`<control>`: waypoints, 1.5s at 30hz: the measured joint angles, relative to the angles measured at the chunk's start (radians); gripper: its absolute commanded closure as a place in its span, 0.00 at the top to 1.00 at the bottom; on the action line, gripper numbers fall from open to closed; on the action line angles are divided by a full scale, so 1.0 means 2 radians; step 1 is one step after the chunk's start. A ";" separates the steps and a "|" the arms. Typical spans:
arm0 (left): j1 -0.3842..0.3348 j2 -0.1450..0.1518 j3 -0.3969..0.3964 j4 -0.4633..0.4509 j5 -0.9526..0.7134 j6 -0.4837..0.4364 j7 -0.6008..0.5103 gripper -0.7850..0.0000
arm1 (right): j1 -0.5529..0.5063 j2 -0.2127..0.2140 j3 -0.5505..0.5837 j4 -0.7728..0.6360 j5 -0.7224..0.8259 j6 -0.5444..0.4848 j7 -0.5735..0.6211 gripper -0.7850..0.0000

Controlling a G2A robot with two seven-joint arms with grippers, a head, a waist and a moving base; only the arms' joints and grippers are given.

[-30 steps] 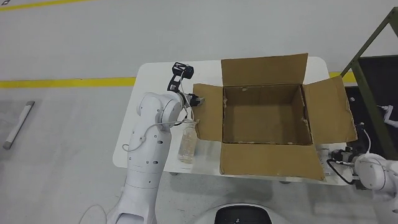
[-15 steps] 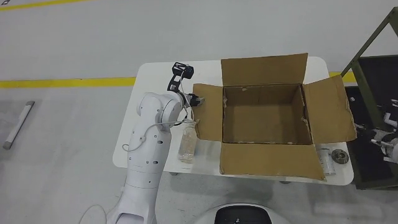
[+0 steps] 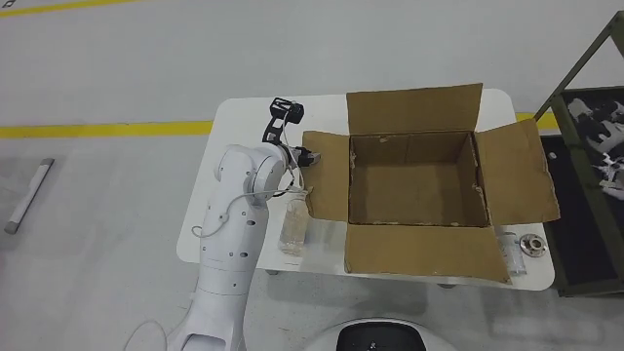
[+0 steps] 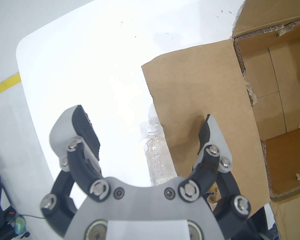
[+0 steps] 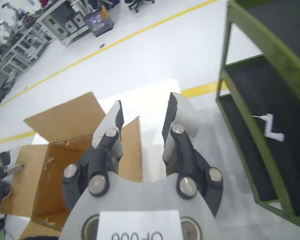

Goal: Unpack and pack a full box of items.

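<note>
One cardboard box is seen on the right part of the single white table, with its four flaps folded outward and its inner floor shown as bare cardboard. One clear bottle is laid on the table just beside the box's left side, toward the near edge. Its right side is covered by the left flap, and its base is cut off behind the gripper body. Two smaller things are counted at the near right corner of the table: a small canister, lying partly under the near flap, and a round piece just beside it. What either of them is cannot be made out. Two grippers are shown. The left gripper is held above the bottle and the edge of the left flap, its fingers spread wide and nothing gripped. The right gripper is held to the right of the box, near the one green rack, its fingers parted about halfway with nothing between them. Bare table is left at the far left, where the rounded corner is seen. The near flap is spread to about the near table edge, and the right flap is brought close to the rack. One white bent piece is seen on a black rack shelf, too blurred to be named.
</note>
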 measured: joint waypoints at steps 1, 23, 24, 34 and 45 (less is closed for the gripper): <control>0.000 0.000 0.000 0.000 0.000 0.000 0.000 1.00 | 0.002 0.000 -0.016 0.001 -0.010 -0.002 -0.001 0.00; 0.000 0.000 0.000 0.000 0.000 0.000 0.000 1.00 | 0.089 0.000 -0.223 0.050 -0.205 -0.022 0.110 0.00; 0.000 0.000 0.000 0.000 0.000 0.000 0.000 1.00 | 0.089 0.000 -0.223 0.050 -0.204 -0.022 0.110 0.00; 0.000 0.000 0.000 0.000 0.000 0.000 0.000 1.00 | 0.089 0.000 -0.223 0.050 -0.204 -0.022 0.110 0.00; 0.000 0.000 0.000 0.000 0.000 0.000 0.000 1.00 | 0.043 0.001 -0.202 -0.015 -0.128 -0.075 0.029 0.00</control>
